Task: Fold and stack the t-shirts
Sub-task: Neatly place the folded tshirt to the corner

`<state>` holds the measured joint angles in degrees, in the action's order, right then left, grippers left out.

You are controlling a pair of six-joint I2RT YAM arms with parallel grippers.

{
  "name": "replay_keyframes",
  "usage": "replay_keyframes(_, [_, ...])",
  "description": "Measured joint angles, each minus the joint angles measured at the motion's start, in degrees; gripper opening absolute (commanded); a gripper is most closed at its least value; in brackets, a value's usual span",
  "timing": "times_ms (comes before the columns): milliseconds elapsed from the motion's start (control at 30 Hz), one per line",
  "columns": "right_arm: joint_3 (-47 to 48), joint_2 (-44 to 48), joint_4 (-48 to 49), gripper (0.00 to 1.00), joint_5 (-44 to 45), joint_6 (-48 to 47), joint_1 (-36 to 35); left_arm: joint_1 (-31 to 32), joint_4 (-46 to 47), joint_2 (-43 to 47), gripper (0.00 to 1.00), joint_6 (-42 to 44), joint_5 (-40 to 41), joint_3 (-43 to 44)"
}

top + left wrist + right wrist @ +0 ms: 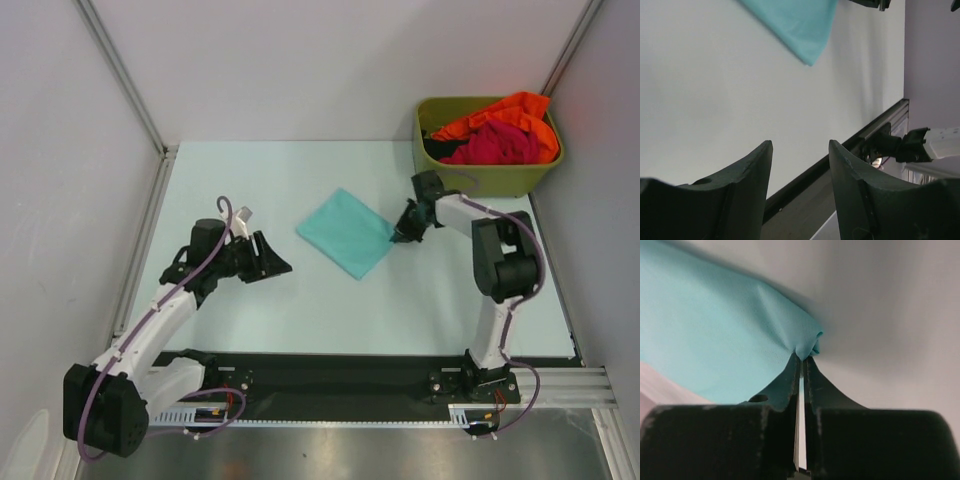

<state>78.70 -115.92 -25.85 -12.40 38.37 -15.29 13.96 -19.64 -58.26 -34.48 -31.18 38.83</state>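
Right pincer [802,360] was pressed together on a small tuck of the teal shirt [715,340]. Only a pinch of cloth sat between the tips, puckered into a little knot just beyond them. That thin bite looked like the main risk: a hard or quick pull could likely draw the fabric out of the jaws. The pictures did not show how many layers were caught. If it was only the top one, lifting would probably peel the fold open rather than carry the whole shirt. Nothing pinned the far side either, so a sideways drag might slide or skew the folded shape across the table [300,310].

Teal shirt lay flat near the middle of the table as a rough diamond. Its right corner was in the right pincer, and the rest spread away from the tips toward the left arm. Left pincer [801,142] stood spread and empty — near the shirt's left corner, but apart from it and touching nothing.

Behind the right arm, the orange shirt [505,112] and the red shirt [495,145] were heaped in the bin [490,180], well apart from both pincers and, by the look of it, unfolded.
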Motion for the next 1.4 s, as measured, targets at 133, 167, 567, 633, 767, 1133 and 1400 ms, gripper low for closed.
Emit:
replay_keyframes(133, [-11.06,9.75,-2.16,0.0,7.78,4.61,8.04,1.49,0.04,2.12,0.55,0.46,-2.01,-2.05])
replay_keyframes(167, [-13.18,11.87,-2.97,0.0,10.03,5.6,10.47,1.46,0.26,2.47,0.55,0.5,-2.16,-2.34])
replay_keyframes(567, [-31.69,38.25,-12.76,0.0,22.58,10.93,39.3,1.27,4.42,5.07,0.55,0.52,-8.22,-6.62])
replay_keyframes(633, [-32.85,39.39,-14.25,0.0,22.82,10.49,42.47,1.27,4.55,5.07,0.55,0.61,-9.05,-6.62])
replay_keyframes(767, [-34.29,41.81,-17.16,0.0,23.1,8.98,49.22,1.22,4.52,5.07,0.55,1.31,-10.43,-6.62])
replay_keyframes(1133, [-35.98,47.52,-18.84,0.0,26.25,2.54,63.01,1.11,4.57,4.28,0.54,2.05,-13.0,-6.62])
replay_keyframes(1400, [-36.46,46.99,-19.04,0.0,29.57,1.44,66.23,1.11,4.52,2.75,0.54,2.67,-13.66,-6.62])
